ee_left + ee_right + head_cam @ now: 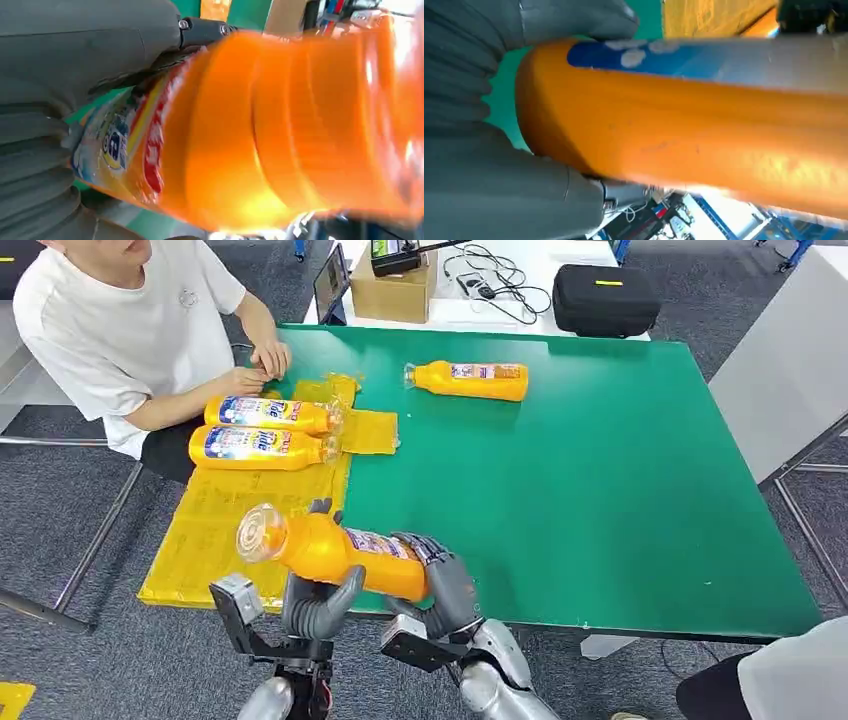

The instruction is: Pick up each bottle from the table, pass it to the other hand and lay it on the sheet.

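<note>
Orange bottle (335,552) is held lying sideways between both hands, left hand (318,602) wrapped near the neck, right hand (440,578) clasping the base; smooth, rigid plastic is judged slippery, best gripped around the labelled middle.

The bottle (280,135) is blurred in the left wrist view; its label (125,145) print is unreadable, its cap end cut off.

One orange bottle (335,548) is held lying sideways above the desk's near edge, two labelled ones (265,430) lie on the yellow sheet (215,530), another (472,380) lies on bare green desk (600,490)
</note>
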Robot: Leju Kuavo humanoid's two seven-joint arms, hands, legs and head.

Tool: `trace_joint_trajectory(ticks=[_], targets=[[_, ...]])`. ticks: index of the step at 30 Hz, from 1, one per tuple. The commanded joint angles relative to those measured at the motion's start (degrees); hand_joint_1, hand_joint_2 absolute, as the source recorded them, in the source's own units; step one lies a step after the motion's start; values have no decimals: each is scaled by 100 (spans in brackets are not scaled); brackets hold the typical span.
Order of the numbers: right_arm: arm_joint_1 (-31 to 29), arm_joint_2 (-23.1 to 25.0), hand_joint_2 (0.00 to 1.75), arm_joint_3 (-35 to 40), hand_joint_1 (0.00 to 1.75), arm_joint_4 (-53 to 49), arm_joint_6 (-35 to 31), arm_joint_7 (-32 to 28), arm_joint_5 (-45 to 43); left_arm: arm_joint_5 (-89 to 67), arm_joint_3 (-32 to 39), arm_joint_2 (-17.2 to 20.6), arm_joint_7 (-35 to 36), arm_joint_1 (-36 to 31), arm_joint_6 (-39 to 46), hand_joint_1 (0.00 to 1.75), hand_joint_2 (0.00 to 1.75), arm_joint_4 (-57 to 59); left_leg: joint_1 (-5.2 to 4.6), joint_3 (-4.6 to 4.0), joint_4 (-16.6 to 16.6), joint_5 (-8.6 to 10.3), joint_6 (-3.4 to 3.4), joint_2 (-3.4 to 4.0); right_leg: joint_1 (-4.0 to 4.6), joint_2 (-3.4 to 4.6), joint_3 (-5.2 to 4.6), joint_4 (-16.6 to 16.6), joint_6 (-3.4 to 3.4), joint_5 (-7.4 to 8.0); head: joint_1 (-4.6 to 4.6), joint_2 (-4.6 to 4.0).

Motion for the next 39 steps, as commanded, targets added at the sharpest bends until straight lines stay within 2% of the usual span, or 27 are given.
trace_joint_trajectory(ticks=[1, 2, 7, 11, 12, 13, 15, 16, 22, 23, 24, 25, 26, 27, 28, 29, 30, 31, 32, 33, 39], targets=[[-324, -49, 175, 370, 175, 617, 113, -128, -43, 398, -206, 186, 164, 8, -803, 0, 175, -55, 0, 17, -4, -6, -2, 0, 1, -4, 18, -5, -6, -6, 2, 0], [-324, -49, 175, 370, 175, 617, 113, -128, -43, 398, -206, 186, 164, 8, -803, 0, 175, -55, 1, 35, -5, -14, -4, 5, 3, -2, 35, -6, -10, -13, -2, 0], [-335, -44, 175, 373, 175, 610, 94, -169, -57, 393, -201, 228, 150, -76, -845, 0, 175, 42, 1, 14, -3, -5, -3, 1, 2, -3, 15, -5, -7, -5, 0, 0], [-377, -115, 175, 449, 175, 428, -59, -229, 33, 560, -198, 275, 296, -325, -1079, 0, 175, 519, 0, 16, -5, -3, -4, -2, 2, -7, 18, -6, -8, -5, 0, 0], [-384, -147, 175, 455, 175, 374, -104, -184, 62, 301, -267, 283, 350, -388, -943, 54, 175, 682, 3, 32, -6, -9, -6, -4, 6, -12, 35, -6, -13, -11, 0, 0], [-384, -160, 175, 463, 175, 353, -102, -165, 69, 106, -301, 282, 346, -418, -820, 175, 175, 769, 0, 24, -6, -5, -4, -6, 3, -12, 26, -7, -10, -8, -2, 0], [-413, -246, 175, 567, 175, 293, -377, 7, 361, -835, -454, 247, 204, -590, -66, 175, 175, 1219, 2, 31, -7, -6, -5, -10, 4, -18, 34, -9, -11, -11, 0, 0], [-438, -267, 175, 591, 175, 297, -449, 41, 446, -926, -455, 219, 128, -615, 37, 175, 175, 1295, -2, 21, -7, -1, -2, -11, 0, -16, 23, -7, -7, -6, 0, 0], [-424, -300, 175, 432, 175, 221, -360, 81, 226, -910, -469, 187, 119, -612, 43, 175, 175, 1314, 1, 28, -4, -9, -3, -5, 3, -12, 32, -7, -9, -10, 2, 0], [-422, -300, 175, 416, 171, 233, -491, 158, 317, -1025, -488, 215, 99, -578, 148, 175, 175, 1216, 6, 58, -1, -25, -7, -2, 10, -14, 64, -8, -19, -25, 0, 0], [-424, -301, 175, 380, 162, 245, -406, 207, 277, -1108, -491, 212, 59, -556, 235, 175, 175, 1165, 5, 56, -2, -24, -7, 0, 9, -12, 60, -7, -18, -23, 0, 0], [-426, -302, 175, 358, 164, 244, -399, 226, 273, -1117, -483, 203, 48, -552, 267, 175, 175, 1150, 3, 54, -4, -23, -8, 8, 7, -3, 54, -6, -18, -20, -2, 0], [-415, -291, 175, 324, 164, 246, -377, 241, 256, -1175, -470, 179, 8, -560, 394, 175, 175, 1115, 0, 15, -3, -6, -3, 2, 1, -3, 16, -4, -7, -4, 0, 0], [-399, -264, 175, 298, 159, 240, -306, 230, 223, -1214, -487, 165, -21, -589, 484, 175, 175, 1091, 0, 23, -2, -10, -4, -2, 2, -8, 26, -3, -10, -10, 2, 0], [-382, -239, 175, 273, 145, 225, -285, 219, 173, -1186, -479, 150, -18, -597, 491, 175, 175, 1079, 3, 32, 1, -16, -6, 2, 6, -5, 35, -1, -13, -14, 0, 0], [-316, -170, 175, 183, 49, 151, -129, 92, -106, -1046, -458, 124, -22, -602, 438, 175, 175, 1042, 1, 30, -2, -14, -5, 7, 4, 0, 30, -2, -12, -11, -2, 0], [-266, -98, 175, 83, 0, 108, 67, 74, -402, -1001, -481, 134, -30, -607, 451, 175, 175, 1012, 1, 16, -2, -7, -3, 2, 3, -5, 18, -3, -8, -6, 0, 0], [-273, -99, 0, 105, 14, 93, 58, 58, -391, -1000, -475, 128, -59, -603, 485, 175, 175, 996, 1, 17, -2, -8, -4, 1, 4, -6, 19, -3, -9, -7, 0, 0], [-300, -119, 0, 142, 33, 95, -17, 84, -329, -977, -517, 136, -64, -620, 492, 175, 175, 986, 2, 25, 1, -13, -6, 0, 5, -8, 27, 0, -12, -13, 0, 0], [-318, -127, 0, 125, 2, 110, -11, 124, -350, -924, -531, 132, -39, -637, 499, 175, 175, 997, 2, 25, 1, -13, -5, 2, 5, -5, 27, 0, -12, -12, 0, 0], [-284, -138, 0, 52, 0, 122, -409, -243, -401, -164, -321, 51, 300, -729, 199, 175, 175, 1091, 4, 29, -2, -11, -4, -6, 6, -13, 33, -6, -11, -11, 0, 0]])
